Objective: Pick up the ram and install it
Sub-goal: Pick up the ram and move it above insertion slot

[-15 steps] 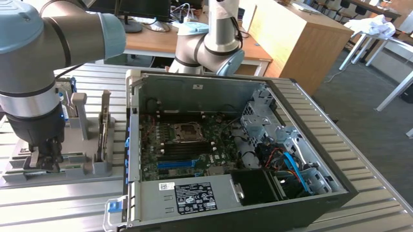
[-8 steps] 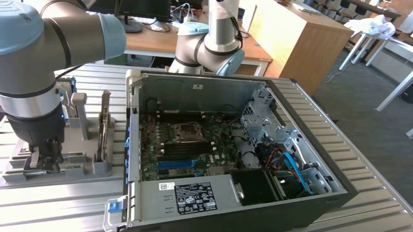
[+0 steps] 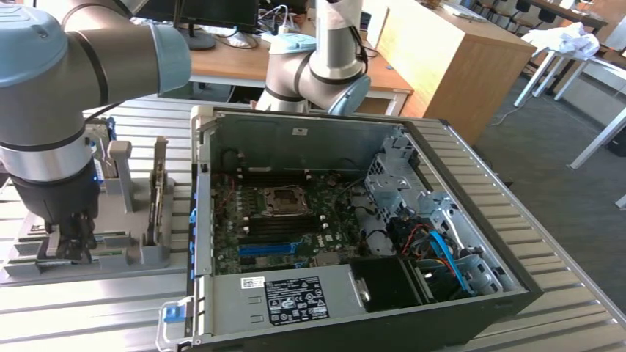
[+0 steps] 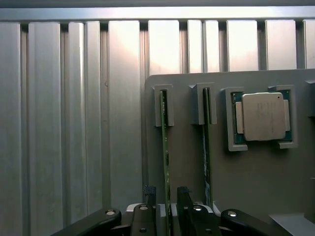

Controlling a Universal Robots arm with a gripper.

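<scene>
Seen edge-on from the wrist camera, the ram (image 4: 165, 142) is reduced to a thin green line, so its chips and sticker cannot be made out. One end of it is hidden behind the body of the tool (image 4: 166, 195). The tool is cut off by the picture's edge.

In the exterior view the tool is lowered into the grey holder (image 4: 256, 182) beneath the arm (image 3: 59, 88), and the stick there is hard to tell from the holder's posts.

The ram is stood on its long edge in the holder, on the ribbed metal worktop (image 4: 64, 123), to the exterior view's left of the open computer case (image 3: 293, 139). Its long axis is laid level along the holder, from a slotted end post to the tool. It runs parallel to the worktop's ribs and to a second memory stick (image 4: 206, 147) just beside it. A square processor chip (image 4: 263, 117) is seated in a pocket past that stick.

The tool is held open. Its fingers (image 4: 149, 196) are placed on either side of the ram with a narrow gap left on each side, and nothing is gripped.
</scene>
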